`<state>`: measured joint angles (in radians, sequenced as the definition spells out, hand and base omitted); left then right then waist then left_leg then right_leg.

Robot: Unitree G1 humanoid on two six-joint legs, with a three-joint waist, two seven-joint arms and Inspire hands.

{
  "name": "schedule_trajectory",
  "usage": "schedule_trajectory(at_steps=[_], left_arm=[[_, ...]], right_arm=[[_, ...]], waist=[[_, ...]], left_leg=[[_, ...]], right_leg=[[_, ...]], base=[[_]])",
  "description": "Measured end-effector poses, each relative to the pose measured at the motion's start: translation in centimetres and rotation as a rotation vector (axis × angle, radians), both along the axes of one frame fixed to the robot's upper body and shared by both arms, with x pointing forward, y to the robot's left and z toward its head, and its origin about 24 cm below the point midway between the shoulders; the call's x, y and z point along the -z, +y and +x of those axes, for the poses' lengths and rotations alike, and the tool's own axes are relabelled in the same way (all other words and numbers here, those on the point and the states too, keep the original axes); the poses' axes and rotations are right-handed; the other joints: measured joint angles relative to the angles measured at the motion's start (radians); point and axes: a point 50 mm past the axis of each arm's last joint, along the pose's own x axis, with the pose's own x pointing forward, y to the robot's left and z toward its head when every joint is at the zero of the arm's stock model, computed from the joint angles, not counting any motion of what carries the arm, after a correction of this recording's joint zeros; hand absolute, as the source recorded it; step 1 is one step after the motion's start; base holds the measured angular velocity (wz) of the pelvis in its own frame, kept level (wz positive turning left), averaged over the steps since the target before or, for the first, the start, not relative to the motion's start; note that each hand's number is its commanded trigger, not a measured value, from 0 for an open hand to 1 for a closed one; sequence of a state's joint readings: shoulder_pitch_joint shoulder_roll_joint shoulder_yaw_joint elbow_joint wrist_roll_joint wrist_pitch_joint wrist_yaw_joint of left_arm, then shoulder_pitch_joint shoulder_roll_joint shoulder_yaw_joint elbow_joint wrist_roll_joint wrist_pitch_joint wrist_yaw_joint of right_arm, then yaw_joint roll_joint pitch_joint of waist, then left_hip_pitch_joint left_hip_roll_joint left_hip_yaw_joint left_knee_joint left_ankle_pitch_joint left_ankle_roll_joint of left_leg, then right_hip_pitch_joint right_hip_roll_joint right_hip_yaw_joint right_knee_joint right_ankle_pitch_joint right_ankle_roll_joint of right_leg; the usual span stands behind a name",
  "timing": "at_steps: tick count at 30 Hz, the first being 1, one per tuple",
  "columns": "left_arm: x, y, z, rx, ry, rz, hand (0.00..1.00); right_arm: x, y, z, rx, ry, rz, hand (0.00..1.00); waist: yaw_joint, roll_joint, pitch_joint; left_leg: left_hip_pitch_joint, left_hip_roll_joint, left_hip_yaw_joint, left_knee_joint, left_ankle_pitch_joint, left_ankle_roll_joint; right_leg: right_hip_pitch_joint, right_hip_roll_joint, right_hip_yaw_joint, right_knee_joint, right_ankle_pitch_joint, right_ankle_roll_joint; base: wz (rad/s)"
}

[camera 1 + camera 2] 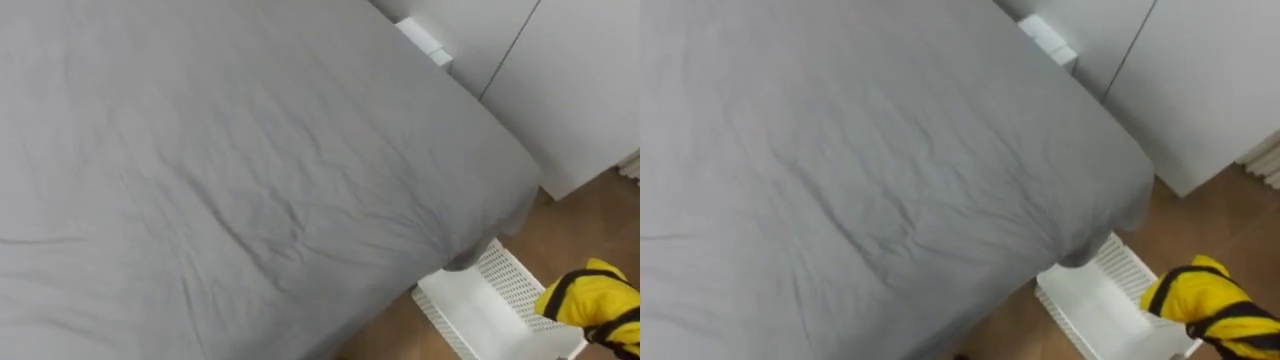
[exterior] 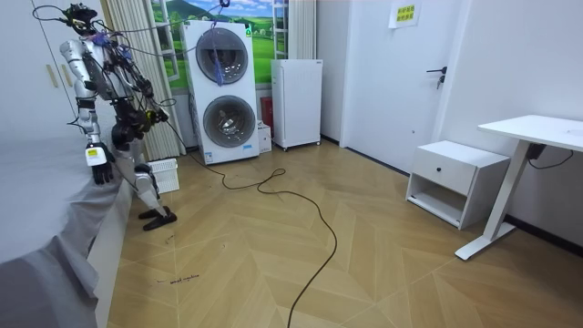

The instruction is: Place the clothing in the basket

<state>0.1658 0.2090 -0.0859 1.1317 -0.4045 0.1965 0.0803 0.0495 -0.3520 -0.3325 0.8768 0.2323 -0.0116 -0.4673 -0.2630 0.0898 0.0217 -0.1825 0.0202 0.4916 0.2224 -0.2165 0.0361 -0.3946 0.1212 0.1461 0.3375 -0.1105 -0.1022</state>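
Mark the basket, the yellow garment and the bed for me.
basket (image 1: pixel 472 308), left eye view, on its white inner wall.
yellow garment (image 1: pixel 592 293), left eye view, on its upper yellow fold.
bed (image 1: pixel 250 180), left eye view, mid grey sheet.

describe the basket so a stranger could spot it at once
Find the big grey bed and follow it to its corner above the wooden floor. Down beside that corner sits the white basket, marked out by its perforated wall and the yellow-and-black garment at its edge.
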Motion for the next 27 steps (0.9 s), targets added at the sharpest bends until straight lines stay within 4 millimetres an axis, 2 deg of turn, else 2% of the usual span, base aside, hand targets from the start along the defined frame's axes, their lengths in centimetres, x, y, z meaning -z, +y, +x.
schedule_trajectory(at_steps=[4, 6, 7, 10, 14, 16, 21, 24, 27], left_arm=[[0.1, -0.5, 1.4, 0.029, -0.016, -0.022, 0.0], [0.1, -0.8, 1.7, 0.045, -0.024, -0.028, 0.0], [0.1, -0.9, 2.1, 0.052, -0.035, -0.034, 0.0], [0.1, -1.0, 2.7, 0.052, -0.067, -0.047, 0.0], [0.0, -1.0, 3.7, 0.06, -0.093, -0.048, 0.0], [0.0, -1.1, 3.7, 0.07, -0.1, -0.051, 0.0], [-0.1, -1.2, 4.5, 0.059, -0.131, -0.069, 0.0], [-0.1, -1.2, 4.7, 0.051, -0.143, -0.072, 0.0], [-0.1, -1.2, 4.7, 0.046, -0.146, -0.073, 0.0]], right_arm=[[-0.4, 0.3, 2.3, -0.005, -0.023, -0.017, 1.0], [-0.7, 0.5, 3.3, -0.029, -0.028, -0.03, 0.51], [-0.9, 0.4, 3.9, -0.048, -0.026, -0.041, 0.0], [-1.3, 0.2, 5.1, -0.055, -0.029, -0.047, 0.0], [-1.5, -0.4, 4.9, -0.049, -0.011, -0.066, 0.0], [-1.6, -0.7, 4.8, -0.046, -0.003, -0.075, 0.0], [-1.5, -0.8, 4.7, -0.03, -0.006, -0.074, 0.0], [-1.6, -0.7, 4.8, -0.026, -0.011, -0.073, 0.0], [-1.5, -0.7, 4.8, -0.023, -0.007, -0.071, 0.0]], waist=[[0.008, 0.026, -0.0019], [0.013, 0.034, -0.0027], [0.019, 0.041, -0.002], [0.036, 0.049, -0.0024], [0.072, 0.051, -0.0025], [0.081, 0.058, -0.0053], [0.107, 0.06, -0.0065], [0.11, 0.059, -0.0063], [0.11, 0.057, -0.0054]], left_leg=[[-0.058, -0.011, 0.005, 0.014, -0.004, 0.017], [-0.071, -0.016, 0.005, 0.015, -0.001, 0.022], [-0.082, -0.016, 0.005, 0.013, 0.001, 0.025], [-0.102, -0.018, 0.012, 0.014, 0.004, 0.029], [-0.112, -0.018, 0.012, 0.015, 0.007, 0.028], [-0.124, -0.02, -0.012, 0.018, 0.012, 0.028], [-0.132, -0.026, -0.043, 0.023, 0.02, 0.029], [-0.138, -0.033, -0.082, 0.028, 0.027, 0.029], [-0.134, -0.034, -0.09, 0.029, 0.027, 0.029]], right_leg=[[-0.085, -0.007, 0.006, 0.063, -0.004, 0.001], [-0.104, -0.008, 0.013, 0.079, -0.008, 0.004], [-0.113, -0.008, 0.013, 0.079, -0.006, 0.007], [-0.138, -0.012, 0.012, 0.091, -0.004, 0.006], [-0.15, -0.015, 0.007, 0.096, -0.002, 0.0], [-0.153, -0.021, -0.011, 0.094, -0.004, -0.003], [-0.158, -0.031, -0.031, 0.094, -0.007, -0.008], [-0.157, -0.038, -0.04, 0.095, -0.013, -0.007], [-0.15, -0.039, -0.045, 0.092, -0.016, -0.007]], base=[[-0.04], [-0.02], [0.0], [0.04], [0.06], [0.19], [0.16], [0.12], [0.07]])
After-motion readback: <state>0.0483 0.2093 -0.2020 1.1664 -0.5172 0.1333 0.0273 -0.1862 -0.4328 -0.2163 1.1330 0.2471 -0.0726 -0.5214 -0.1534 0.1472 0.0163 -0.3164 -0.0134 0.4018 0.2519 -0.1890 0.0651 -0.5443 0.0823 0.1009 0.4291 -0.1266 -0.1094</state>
